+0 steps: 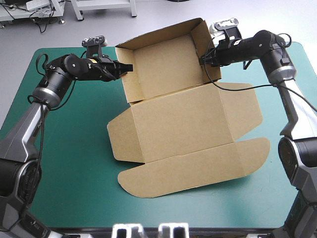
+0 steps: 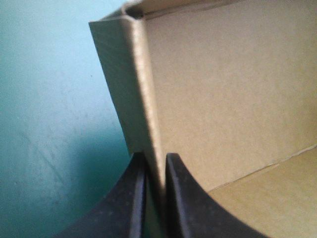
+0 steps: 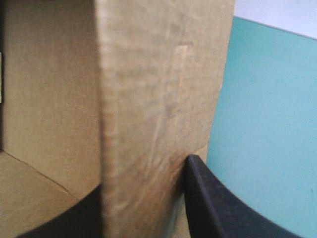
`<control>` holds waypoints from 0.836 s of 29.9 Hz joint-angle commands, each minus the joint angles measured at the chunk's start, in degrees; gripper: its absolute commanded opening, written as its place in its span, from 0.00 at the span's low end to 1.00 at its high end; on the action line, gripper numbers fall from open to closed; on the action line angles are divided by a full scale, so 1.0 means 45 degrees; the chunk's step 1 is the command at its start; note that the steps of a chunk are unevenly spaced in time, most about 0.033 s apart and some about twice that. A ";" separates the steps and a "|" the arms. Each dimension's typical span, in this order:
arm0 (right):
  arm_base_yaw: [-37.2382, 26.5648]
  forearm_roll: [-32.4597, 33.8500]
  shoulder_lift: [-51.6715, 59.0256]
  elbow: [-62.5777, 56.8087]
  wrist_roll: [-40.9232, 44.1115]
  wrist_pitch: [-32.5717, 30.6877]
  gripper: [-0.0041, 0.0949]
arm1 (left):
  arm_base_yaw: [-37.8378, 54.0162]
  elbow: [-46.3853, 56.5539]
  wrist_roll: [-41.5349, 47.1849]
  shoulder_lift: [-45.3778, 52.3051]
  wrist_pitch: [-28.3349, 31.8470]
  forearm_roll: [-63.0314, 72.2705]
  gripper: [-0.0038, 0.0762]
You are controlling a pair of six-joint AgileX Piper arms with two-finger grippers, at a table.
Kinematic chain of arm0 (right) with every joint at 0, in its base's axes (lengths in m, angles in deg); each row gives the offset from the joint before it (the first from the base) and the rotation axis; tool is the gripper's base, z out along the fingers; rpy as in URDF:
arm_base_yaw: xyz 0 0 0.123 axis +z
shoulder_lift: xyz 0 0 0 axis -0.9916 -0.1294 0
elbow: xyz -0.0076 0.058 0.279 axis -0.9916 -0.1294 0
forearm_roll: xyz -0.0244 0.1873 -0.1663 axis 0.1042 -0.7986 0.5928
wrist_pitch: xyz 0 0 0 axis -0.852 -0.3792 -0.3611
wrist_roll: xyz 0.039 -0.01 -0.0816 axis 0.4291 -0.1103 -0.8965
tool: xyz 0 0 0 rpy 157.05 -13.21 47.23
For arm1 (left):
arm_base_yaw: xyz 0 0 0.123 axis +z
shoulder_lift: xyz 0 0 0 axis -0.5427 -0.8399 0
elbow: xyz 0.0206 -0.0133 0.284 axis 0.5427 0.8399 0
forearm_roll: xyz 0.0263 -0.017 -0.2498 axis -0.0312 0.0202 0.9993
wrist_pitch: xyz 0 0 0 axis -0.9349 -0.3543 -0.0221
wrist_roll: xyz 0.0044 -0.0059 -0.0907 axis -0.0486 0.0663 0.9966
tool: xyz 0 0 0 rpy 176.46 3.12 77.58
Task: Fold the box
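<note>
The brown box is held up over the far middle of the teal-green table as an open tray with its walls raised. Its lid lies flat toward the front. My left gripper is at the tray's left wall, and in the left wrist view the gripper is all but shut with the wall between its black fingers. My right gripper is at the right wall. In the right wrist view the gripper pinches that wall, one finger outside and the other inside.
The lid's long rounded flap reaches toward the table's front, and smaller side flaps stick out at its ends. Bare teal-green cover shows at the left, the front and the right edge.
</note>
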 commanded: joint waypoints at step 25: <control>0.0384 0.3930 -0.0994 -0.0334 0.3602 -0.3616 0.02 | -0.2166 -0.6225 0.0992 -0.4297 -0.6838 -0.3585 0.04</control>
